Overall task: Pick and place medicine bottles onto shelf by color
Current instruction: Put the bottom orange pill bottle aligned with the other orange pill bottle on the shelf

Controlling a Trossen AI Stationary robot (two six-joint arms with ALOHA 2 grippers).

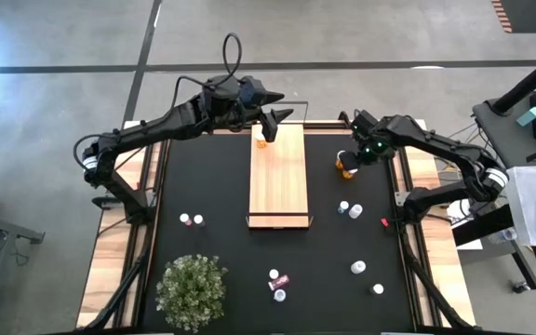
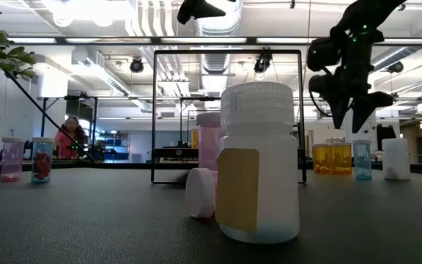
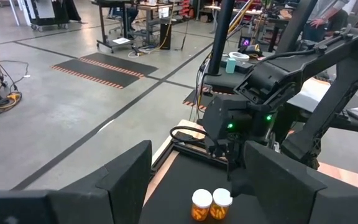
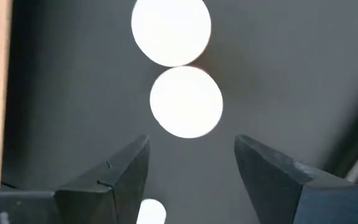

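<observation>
Seen from above: right gripper (image 1: 350,160), fingers spread and empty, hovered over two orange medicine bottles (image 1: 347,168) right of the wooden shelf (image 1: 278,177). Left gripper (image 1: 275,115), open and empty, hung above an orange bottle (image 1: 261,141) at the shelf's far-left corner.

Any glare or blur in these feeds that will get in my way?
Right wrist view: the white caps are blown out and featureless between the open right gripper. Low view: ceiling lights glare, and the near white bottle blocks the middle. High view: evenly lit, with the left gripper over the shelf.
</observation>
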